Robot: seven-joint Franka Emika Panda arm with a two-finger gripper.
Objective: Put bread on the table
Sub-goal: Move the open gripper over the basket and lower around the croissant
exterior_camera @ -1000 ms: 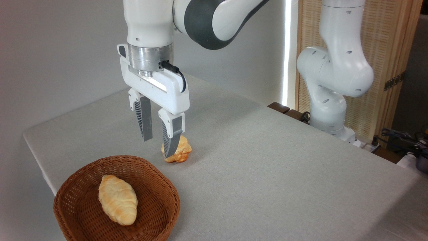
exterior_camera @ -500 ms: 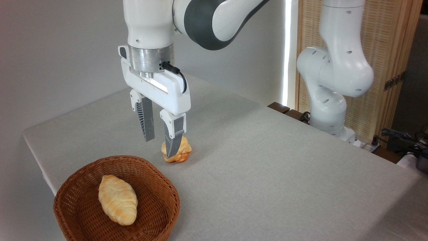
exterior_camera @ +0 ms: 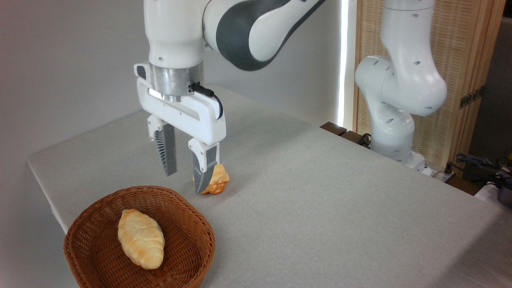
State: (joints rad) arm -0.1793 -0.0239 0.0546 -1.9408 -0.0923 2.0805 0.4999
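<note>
The gripper [exterior_camera: 185, 181] hangs empty, fingers apart, above the table [exterior_camera: 320, 200]. Below and to its left, the bread [exterior_camera: 141, 238] lies in the wicker basket [exterior_camera: 192, 256]. Approach step: it must descend there and grasp.

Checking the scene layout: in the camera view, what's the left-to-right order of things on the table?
Basket with the bread in it → bun on the table → arm base at the far right edge. The open gripper hangs above, between basket and bun.
</note>
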